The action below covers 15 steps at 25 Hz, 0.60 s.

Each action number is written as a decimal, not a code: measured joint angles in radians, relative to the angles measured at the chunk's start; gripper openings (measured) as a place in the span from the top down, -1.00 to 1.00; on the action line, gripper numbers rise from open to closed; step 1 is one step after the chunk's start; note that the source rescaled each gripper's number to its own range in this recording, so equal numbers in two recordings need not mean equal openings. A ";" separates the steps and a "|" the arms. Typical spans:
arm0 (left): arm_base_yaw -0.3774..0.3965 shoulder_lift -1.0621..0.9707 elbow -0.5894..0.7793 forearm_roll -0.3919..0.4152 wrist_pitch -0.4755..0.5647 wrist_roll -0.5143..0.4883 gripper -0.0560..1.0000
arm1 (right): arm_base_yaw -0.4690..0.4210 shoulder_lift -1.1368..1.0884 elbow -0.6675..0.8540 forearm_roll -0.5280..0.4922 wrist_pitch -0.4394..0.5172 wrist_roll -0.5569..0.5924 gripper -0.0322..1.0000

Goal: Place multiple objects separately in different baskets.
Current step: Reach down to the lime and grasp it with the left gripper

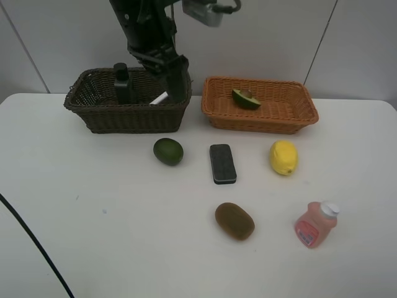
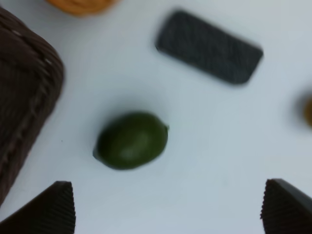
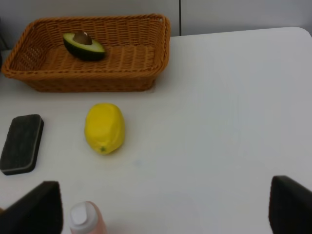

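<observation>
Dark basket (image 1: 124,118) at eleven o'clock on the table (image 1: 74,217) holds the pump bottle (image 1: 122,84) and marker (image 1: 159,98), orange basket (image 1: 260,121) at one o'clock the halved avocado (image 1: 246,99) — apparently fruit kept apart from goods. Round the eraser (image 1: 223,163) lie the whole avocado (image 1: 168,151) at nine o'clock, lemon (image 1: 283,157) at three, kiwi (image 1: 234,221) at six, pink bottle (image 1: 316,225) at four. Left gripper (image 2: 168,207) and right gripper (image 3: 170,204) gape wide, empty — the left aimed at the whole avocado, likely its next pick.

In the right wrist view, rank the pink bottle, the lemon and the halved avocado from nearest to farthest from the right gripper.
1. pink bottle: on the table, close by one fingertip of the open right gripper.
2. lemon: on the table, in front of the orange basket.
3. halved avocado: inside that basket, farthest.
</observation>
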 joint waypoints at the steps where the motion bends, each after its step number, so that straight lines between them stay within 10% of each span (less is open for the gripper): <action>1: 0.000 0.002 0.037 0.000 0.001 0.054 -1.00 | 0.000 0.000 0.000 0.000 0.000 0.000 -1.00; 15: 0.000 0.161 0.149 0.002 -0.246 0.252 -1.00 | 0.000 0.000 0.000 0.000 0.000 0.000 -1.00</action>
